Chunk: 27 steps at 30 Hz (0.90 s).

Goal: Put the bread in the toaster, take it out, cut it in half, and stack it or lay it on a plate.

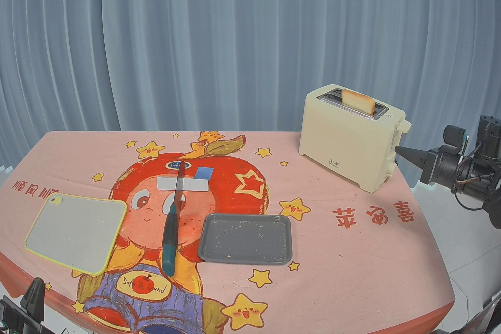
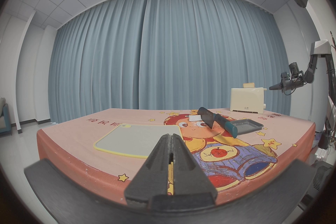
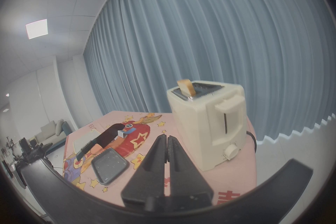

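Smooth cream plastic toaster (image 1: pixel 350 141) sits on a printed cloth table cover (image 1: pixel 365 246); near it, a matt grey tray (image 1: pixel 245 238).

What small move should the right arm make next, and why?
Probably lift the right gripper above the lever of the toaster and press down: the bread stands high in the slot, the lever is up, and the shut gripper is beside it.

Table (image 1: pixel 365 246): toaster (image 1: pixel 350 139), tray (image 1: pixel 245 238), knife (image 1: pixel 171 230), cutting board (image 1: pixel 75 232).
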{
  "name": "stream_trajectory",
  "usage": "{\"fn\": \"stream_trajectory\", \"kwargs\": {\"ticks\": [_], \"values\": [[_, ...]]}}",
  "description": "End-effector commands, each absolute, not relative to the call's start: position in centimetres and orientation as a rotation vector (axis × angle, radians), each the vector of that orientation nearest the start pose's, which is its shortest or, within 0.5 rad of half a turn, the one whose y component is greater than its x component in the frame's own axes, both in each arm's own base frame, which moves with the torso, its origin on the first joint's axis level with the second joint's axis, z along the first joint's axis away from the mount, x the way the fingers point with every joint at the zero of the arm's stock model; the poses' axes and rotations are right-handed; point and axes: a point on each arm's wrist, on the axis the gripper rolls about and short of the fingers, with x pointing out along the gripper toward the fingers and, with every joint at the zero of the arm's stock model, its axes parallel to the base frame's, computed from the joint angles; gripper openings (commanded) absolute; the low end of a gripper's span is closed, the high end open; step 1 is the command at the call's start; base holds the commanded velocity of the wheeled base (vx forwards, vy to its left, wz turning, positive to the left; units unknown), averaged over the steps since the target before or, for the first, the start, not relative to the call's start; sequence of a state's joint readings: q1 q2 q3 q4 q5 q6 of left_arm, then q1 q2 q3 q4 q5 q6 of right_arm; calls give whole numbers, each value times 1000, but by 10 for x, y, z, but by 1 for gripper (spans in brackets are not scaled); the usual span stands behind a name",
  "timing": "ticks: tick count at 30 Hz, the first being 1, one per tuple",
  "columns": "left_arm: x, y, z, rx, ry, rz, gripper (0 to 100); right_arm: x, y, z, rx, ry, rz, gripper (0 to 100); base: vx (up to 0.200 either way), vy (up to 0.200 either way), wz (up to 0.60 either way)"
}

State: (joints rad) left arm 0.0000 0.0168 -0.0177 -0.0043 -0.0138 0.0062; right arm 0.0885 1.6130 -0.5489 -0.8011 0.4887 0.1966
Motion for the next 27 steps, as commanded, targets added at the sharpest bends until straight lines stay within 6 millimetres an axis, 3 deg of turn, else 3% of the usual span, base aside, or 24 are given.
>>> {"fn": "stream_trajectory", "kwargs": {"ticks": [1, 13, 27], "values": [[-22, 0, 76, 6, 3, -14, 0, 272, 27, 134, 263, 397, 507, 0, 0, 0, 0], [-22, 0, 76, 6, 3, -14, 0, 289, 11, 95, 285, 521, 439, 0, 0, 0, 0], [-22, 0, 76, 6, 3, -14, 0, 297, 2, 69, 306, 598, 399, 0, 0, 0, 0]]}}
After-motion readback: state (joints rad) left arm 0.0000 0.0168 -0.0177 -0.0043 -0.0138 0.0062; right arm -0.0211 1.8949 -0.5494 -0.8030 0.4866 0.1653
